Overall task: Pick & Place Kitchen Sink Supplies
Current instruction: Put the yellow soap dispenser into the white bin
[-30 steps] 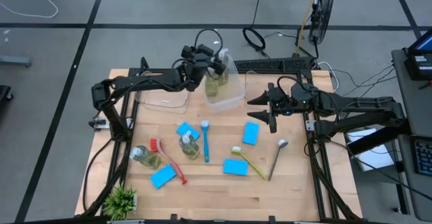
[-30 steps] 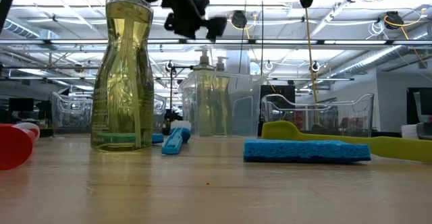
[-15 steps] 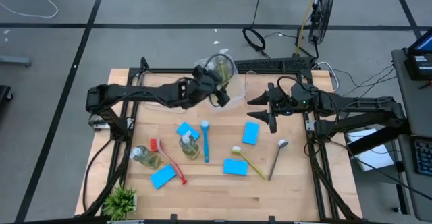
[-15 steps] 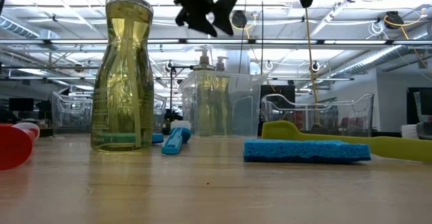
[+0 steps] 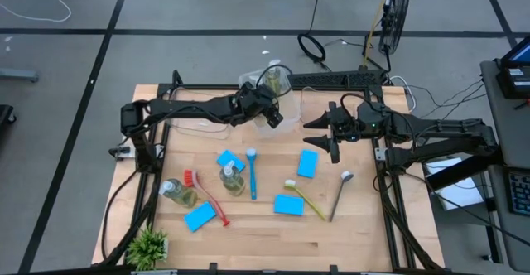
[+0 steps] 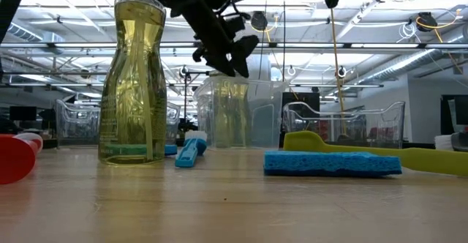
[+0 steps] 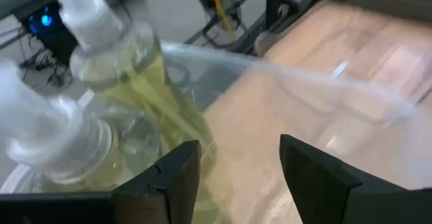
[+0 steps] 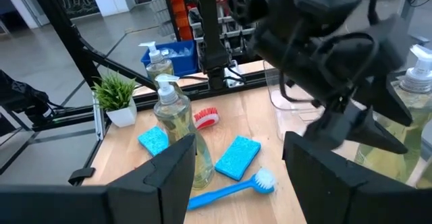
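My left gripper (image 5: 272, 117) (image 7: 236, 177) hangs open, tipped downward, just above the near side of a clear bin (image 5: 267, 83). In the bin stand two soap bottles (image 7: 125, 75) (image 7: 57, 143); nothing lies between the fingers. Two more soap bottles (image 5: 232, 180) (image 5: 178, 192) stand on the table among blue sponges (image 5: 226, 159) (image 5: 307, 163) (image 5: 288, 205) (image 5: 199, 217). Brushes lie flat there: red (image 5: 207, 196), blue (image 5: 252, 174), yellow-green (image 5: 305, 196) and grey (image 5: 339, 194). My right gripper (image 5: 328, 138) (image 8: 239, 177) waits open, high over the table's right side.
Two more clear bins sit at the back, one to the left (image 5: 199, 119) and one to the right (image 5: 319, 101). A small potted plant (image 5: 149, 246) stands at the near left corner. Bare wood runs along the near edge.
My left gripper has left the bin's far left side, crossed over it toward the near edge and come down. It has also turned and now points downward at a slant. The bin and its bottles have stayed put.
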Controlling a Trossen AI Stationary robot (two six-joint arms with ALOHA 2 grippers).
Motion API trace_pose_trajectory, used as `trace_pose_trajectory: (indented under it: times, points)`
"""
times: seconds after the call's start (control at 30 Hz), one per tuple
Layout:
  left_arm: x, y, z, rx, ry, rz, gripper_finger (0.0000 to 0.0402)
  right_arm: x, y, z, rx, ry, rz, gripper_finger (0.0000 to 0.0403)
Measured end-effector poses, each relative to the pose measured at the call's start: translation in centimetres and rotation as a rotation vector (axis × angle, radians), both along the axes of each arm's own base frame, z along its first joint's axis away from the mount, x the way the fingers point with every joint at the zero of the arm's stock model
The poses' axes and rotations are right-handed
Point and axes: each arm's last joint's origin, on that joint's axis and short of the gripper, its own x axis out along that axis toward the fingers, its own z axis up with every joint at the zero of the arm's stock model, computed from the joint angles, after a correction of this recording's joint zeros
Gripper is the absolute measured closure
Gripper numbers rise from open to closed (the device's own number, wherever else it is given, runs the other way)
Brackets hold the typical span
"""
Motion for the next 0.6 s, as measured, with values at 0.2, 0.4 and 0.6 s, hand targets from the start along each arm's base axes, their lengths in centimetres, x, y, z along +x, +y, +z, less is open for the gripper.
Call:
trace_pose_trajectory:
  times: [0.2, 0.4, 0.6]
  points:
    - [-0.3, 1.2, -0.3, -0.02, -0.006, 0.033, 0.0199, 0.0, 0.0, 0.0, -0.003, 0.0, 0.001, 0.0193]
    - [-0.6, 2.3, -0.3, -0.019, -0.006, 0.061, 0.0199, 0.0, 0.0, 0.0, -0.003, 0.0, 0.001, 0.0193]
    - [-0.7, 2.5, -0.3, -0.026, -0.006, 0.062, 0.0199, 0.0, 0.0, 0.0, -0.003, -0.001, 0.0, 0.0193]
